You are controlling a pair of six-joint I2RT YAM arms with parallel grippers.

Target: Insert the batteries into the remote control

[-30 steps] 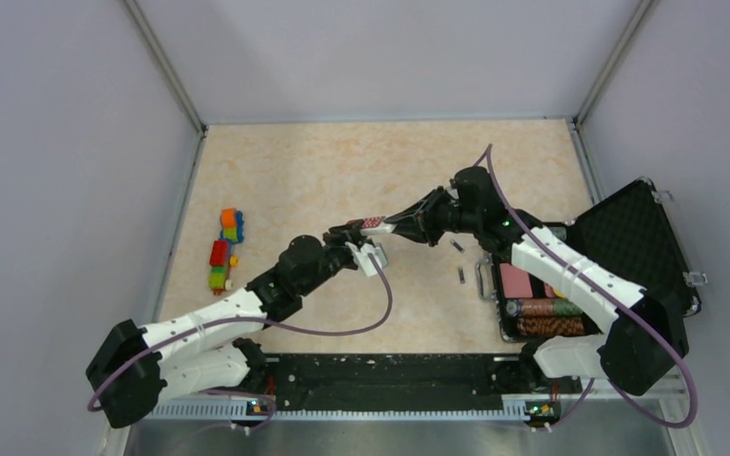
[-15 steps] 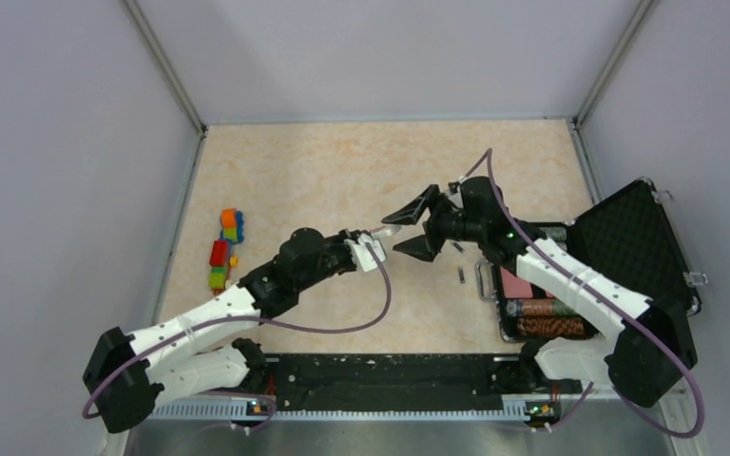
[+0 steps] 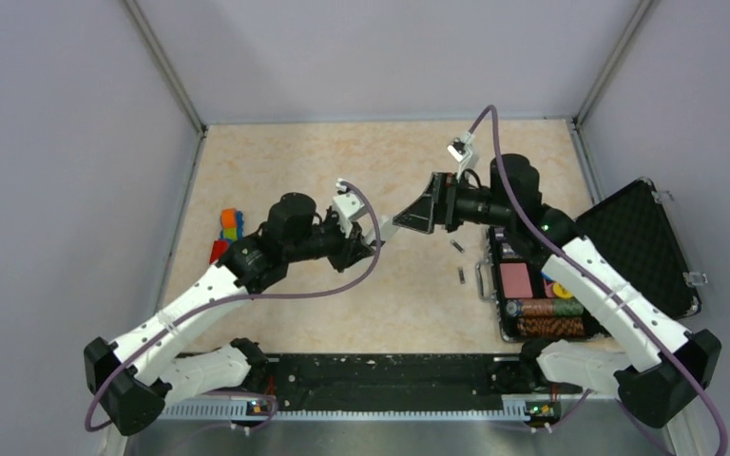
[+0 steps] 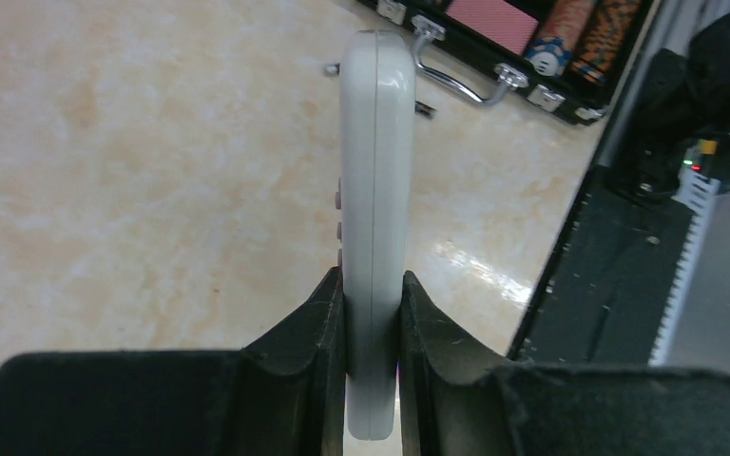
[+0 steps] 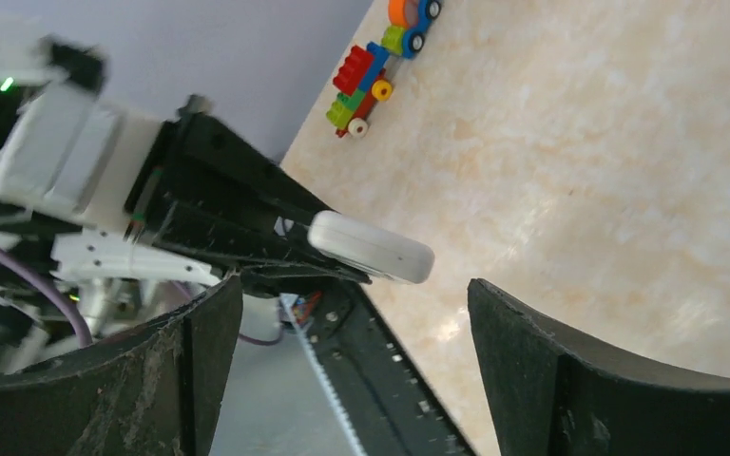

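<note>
The remote control point(image 4: 375, 180) is a slim white bar seen edge-on, clamped upright between the fingers of my left gripper point(image 4: 373, 318), which is shut on its lower end. From above, the remote point(image 3: 387, 228) is held over the table's middle. My right gripper point(image 5: 354, 285) stands wide open just beyond the remote's free end point(image 5: 373, 248), touching nothing. In the top view the right gripper point(image 3: 409, 217) faces the left one. Two batteries point(image 3: 455, 246) point(image 3: 460, 275) lie on the table below and to the right, near the case.
An open black case point(image 3: 627, 242) sits at the right with poker-chip rolls point(image 3: 542, 318) and a pink card deck point(image 3: 516, 280) inside; its metal handle point(image 4: 466, 84) faces the batteries. A toy brick train point(image 5: 380, 62) lies at the left near the wall.
My right gripper let go of the remote, opened wide and rose a little. The left gripper stayed shut on the remote and turned it in the air.
</note>
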